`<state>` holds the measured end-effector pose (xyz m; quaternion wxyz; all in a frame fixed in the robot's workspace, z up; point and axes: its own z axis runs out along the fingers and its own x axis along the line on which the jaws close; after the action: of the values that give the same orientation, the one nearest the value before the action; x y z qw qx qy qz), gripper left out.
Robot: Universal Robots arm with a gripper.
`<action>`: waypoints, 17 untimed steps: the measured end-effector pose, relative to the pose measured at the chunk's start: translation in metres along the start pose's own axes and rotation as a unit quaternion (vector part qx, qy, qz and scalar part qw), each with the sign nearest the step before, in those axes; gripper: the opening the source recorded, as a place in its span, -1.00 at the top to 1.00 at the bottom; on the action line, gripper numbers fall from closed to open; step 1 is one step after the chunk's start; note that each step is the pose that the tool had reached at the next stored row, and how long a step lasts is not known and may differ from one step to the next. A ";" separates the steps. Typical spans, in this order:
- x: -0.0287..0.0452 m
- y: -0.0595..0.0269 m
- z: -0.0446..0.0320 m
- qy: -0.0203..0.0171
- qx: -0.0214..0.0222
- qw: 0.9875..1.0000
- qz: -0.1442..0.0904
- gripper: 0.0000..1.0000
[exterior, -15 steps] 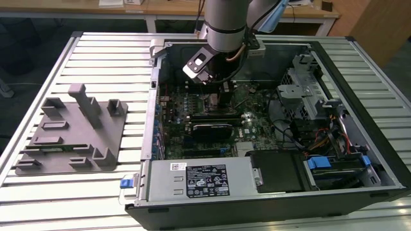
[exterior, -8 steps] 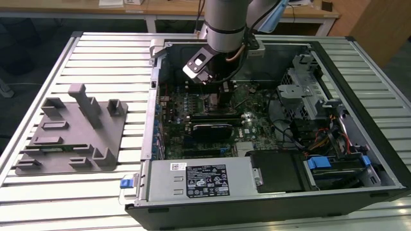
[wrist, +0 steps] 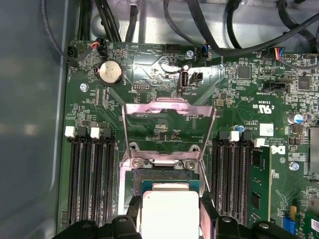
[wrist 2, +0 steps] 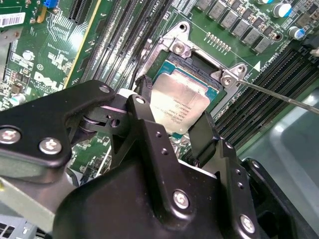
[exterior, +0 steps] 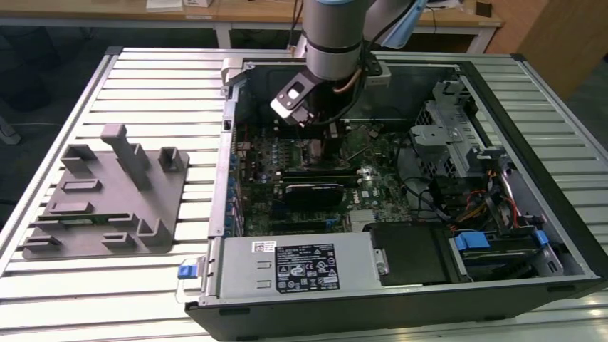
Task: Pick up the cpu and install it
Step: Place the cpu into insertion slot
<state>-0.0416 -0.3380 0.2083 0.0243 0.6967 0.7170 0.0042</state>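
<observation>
The cpu (wrist 2: 180, 105) is a flat silver square. It is held between the two black fingers (wrist 2: 203, 130) of the gripper (wrist 2: 174, 113). The fingers are closed on it, one pressing on each of two opposite edges. The chip sits right over the socket (wrist 2: 182, 47), the silver frame with screws at its corners. It looks very low, maybe just touching, but I cannot tell if it lies all the way in.

In the first wrist view the shiny metal lid (wrist: 169, 107) of the socket is flipped up and open, just past the chip. Long black memory slots (wrist: 89, 174) run on both sides of the socket, on the green board (wrist: 149, 64). A thin metal lever (wrist 2: 279, 94) sticks out from one corner of the socket.

In the exterior view the arm (exterior: 334, 50) reaches down into the open computer case (exterior: 532, 92). A black block (exterior: 314, 194) lies at 6 o'clock from where the arm goes in, and the silver power box (exterior: 295, 267) sits at 6 o'clock from that. A grey plastic stand (exterior: 105, 192) rests on the slatted table (exterior: 161, 78), at 9 o'clock from the case.
</observation>
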 end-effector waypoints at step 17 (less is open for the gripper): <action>0.0003 -0.0006 0.0109 0.001 0.000 1.000 0.003 -0.08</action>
<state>-0.0418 -0.3380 0.1973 0.0233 0.6989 0.7148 0.0048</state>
